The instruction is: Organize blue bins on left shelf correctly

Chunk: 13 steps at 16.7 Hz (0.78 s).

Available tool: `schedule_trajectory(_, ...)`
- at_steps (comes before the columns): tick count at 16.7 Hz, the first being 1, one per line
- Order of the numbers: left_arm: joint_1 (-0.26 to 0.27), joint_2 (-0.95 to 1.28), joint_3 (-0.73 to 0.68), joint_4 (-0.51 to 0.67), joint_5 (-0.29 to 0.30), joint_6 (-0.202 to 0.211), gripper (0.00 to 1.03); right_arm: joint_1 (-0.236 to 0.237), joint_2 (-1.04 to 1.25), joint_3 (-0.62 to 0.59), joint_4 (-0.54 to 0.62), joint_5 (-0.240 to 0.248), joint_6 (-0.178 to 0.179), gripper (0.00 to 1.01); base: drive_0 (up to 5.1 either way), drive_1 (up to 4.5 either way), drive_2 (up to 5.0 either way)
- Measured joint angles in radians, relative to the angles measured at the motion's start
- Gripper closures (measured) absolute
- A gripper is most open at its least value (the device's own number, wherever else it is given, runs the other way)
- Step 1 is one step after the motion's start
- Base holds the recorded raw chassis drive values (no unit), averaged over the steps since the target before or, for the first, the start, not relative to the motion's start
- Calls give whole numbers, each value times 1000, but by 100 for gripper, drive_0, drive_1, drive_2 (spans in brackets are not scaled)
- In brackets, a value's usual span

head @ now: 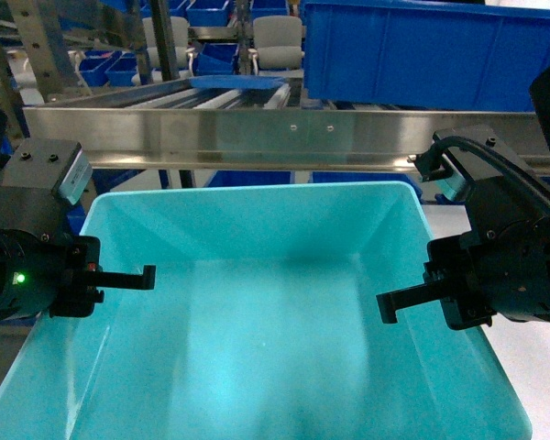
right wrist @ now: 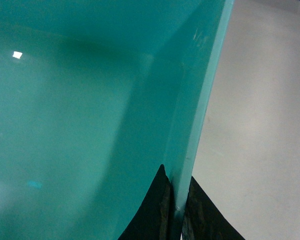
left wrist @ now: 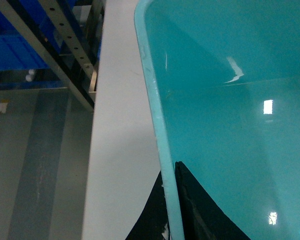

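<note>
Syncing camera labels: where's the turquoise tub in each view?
Head: turquoise tub fills the lower frame, below the shelf's steel beam.
Left wrist: tub's left wall fills the right side.
Right wrist: tub's right wall fills the left side.
Shared landmark: the tub's thin rim, pinched on each side.

You see the turquoise bin [head: 284, 302] as smooth, glossy plastic that mirrors lamp glints. Behind the bin, the shelf beam [head: 257, 137] is brushed, shiny steel. Above that beam, the royal-blue crate [head: 431, 50] looks matt plastic.
</note>
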<state>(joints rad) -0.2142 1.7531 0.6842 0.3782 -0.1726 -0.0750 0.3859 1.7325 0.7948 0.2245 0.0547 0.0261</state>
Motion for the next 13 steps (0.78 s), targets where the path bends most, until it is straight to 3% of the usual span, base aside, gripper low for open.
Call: schedule_trajectory(13, 0, 0, 0, 0, 0, 0, 101, 0, 0, 0, -2, 0, 0, 98, -500, 244, 244)
